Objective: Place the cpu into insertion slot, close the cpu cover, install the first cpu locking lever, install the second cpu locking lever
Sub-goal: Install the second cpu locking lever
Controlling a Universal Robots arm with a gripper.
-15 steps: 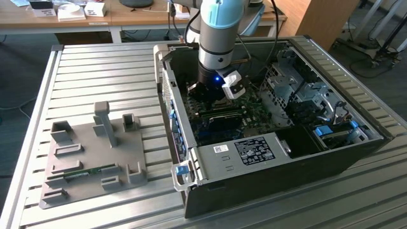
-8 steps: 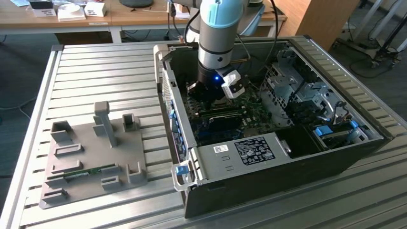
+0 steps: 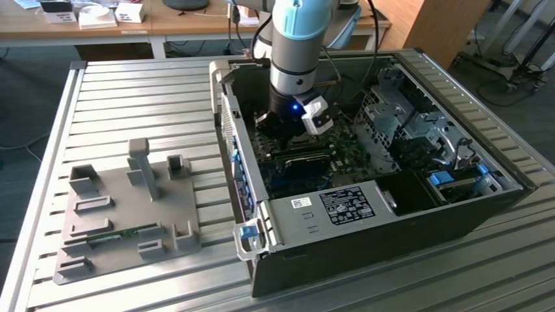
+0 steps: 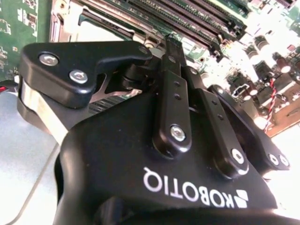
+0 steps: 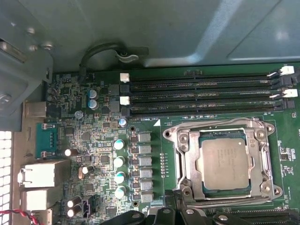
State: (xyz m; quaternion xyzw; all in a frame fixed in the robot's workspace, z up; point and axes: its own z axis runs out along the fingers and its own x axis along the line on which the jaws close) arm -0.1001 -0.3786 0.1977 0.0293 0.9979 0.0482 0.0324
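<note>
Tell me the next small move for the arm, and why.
Probably ease the claw toward a locking lever at the socket's edge. In the first wrist view the cpu already sits in the insertion slot with the cpu cover down around it, and the claw hangs right beside the socket.

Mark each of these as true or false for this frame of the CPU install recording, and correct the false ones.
1. The cpu lies flat inside the insertion slot. True.
2. The cpu cover stands raised upright, away from the chip. False: in the first wrist view it lies down around the chip, whose top shows through its window.
3. The end effector is down inside the open computer case. True.
4. The memory slots are all filled with modules. False: the long black slots beside the socket look empty.
5. The grey fixture plate sits inside the case. False: it lies on the slatted table, to the exterior view's left of the case.
</note>
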